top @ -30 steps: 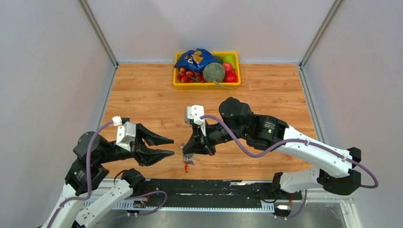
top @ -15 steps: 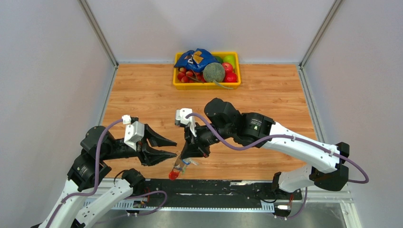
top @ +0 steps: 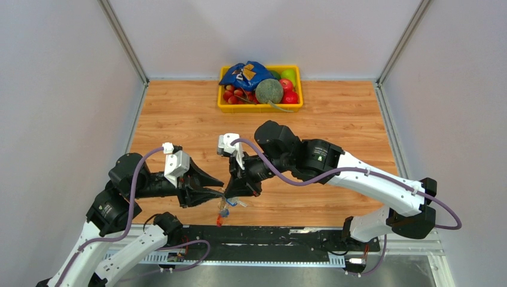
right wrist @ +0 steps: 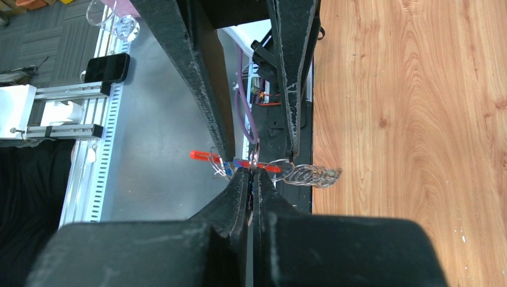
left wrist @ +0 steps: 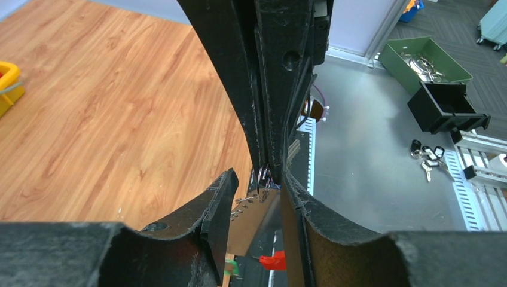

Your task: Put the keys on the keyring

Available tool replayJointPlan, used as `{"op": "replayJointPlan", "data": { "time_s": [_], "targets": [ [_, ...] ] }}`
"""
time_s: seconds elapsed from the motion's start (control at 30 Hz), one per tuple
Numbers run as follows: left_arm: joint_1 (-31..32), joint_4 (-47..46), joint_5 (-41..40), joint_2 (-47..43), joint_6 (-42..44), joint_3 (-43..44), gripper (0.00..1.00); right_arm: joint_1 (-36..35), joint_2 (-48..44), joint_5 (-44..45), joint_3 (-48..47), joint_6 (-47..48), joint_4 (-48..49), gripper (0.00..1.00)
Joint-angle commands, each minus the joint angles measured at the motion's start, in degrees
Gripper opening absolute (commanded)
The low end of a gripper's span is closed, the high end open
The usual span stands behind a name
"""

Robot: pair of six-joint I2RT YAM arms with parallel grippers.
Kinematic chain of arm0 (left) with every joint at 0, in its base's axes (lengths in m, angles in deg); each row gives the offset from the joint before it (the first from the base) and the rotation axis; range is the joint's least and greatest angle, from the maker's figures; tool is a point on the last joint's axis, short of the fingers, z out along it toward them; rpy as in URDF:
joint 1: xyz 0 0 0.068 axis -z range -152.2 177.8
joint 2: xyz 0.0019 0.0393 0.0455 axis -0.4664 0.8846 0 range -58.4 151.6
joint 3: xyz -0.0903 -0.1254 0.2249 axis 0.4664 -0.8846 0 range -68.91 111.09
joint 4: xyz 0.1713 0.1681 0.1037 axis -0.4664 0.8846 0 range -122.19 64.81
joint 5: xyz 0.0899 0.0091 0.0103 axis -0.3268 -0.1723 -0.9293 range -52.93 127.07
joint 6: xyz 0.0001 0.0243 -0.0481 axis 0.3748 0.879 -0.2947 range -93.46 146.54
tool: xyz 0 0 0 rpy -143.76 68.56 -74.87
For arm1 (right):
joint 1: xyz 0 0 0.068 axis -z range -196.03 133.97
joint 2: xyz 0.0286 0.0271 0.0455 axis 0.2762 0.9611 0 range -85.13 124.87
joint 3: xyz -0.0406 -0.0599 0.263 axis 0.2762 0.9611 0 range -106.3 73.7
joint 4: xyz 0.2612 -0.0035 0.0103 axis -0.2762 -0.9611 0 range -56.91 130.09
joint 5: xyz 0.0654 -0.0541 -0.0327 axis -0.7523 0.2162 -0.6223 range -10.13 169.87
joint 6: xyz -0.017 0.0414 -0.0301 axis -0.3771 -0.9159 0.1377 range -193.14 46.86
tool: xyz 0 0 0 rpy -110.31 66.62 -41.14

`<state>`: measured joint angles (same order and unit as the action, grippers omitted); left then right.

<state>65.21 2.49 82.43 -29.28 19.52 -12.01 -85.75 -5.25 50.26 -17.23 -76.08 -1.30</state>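
My right gripper [top: 238,191] is shut on a metal ring of the keyring [top: 223,208] and holds the bunch in the air above the table's near edge. In the right wrist view the gripper [right wrist: 252,173] pinches the ring [right wrist: 254,160], with the red clip [right wrist: 203,155], a blue key head [right wrist: 239,162] and a silvery coiled strip [right wrist: 311,175] just beyond it. My left gripper [top: 216,195] is open, its fingers on either side of the bunch. In the left wrist view this gripper [left wrist: 258,177] frames the ring [left wrist: 264,176], and the red clip [left wrist: 273,261] hangs below.
A yellow tray [top: 222,107] with fruit and a blue bag stands at the back middle. A black rail [top: 281,235] runs along the table's near edge. A small green tag [left wrist: 232,266] hangs by the bunch. Off the table are a green bin [left wrist: 427,57] and a black box [left wrist: 445,106].
My right gripper has kept the bunch in the air and lowered it slightly. My left gripper has barely moved; its open fingers flank the bunch.
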Motion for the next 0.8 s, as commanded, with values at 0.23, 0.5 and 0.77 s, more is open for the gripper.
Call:
{"op": "replayJointPlan", "data": {
  "time_s": [0.23, 0.5, 0.77],
  "targets": [
    [0.0, -1.2, 0.2, 0.5, 1.1, 1.2, 0.37, -0.2, 0.8, -0.9, -3.0, -0.5, 1.2, 0.0],
    [0.0, -0.6, 0.3, 0.9, 1.6, 1.1, 0.25, -0.1, 0.9, -0.8, -3.4, -0.4, 1.2, 0.0],
    [0.0, -1.8, 0.9, 1.3, 1.5, 1.0, 0.12, -0.2, 1.0, -1.0, -3.1, -0.2, 1.3, 0.0]
  ]
}}
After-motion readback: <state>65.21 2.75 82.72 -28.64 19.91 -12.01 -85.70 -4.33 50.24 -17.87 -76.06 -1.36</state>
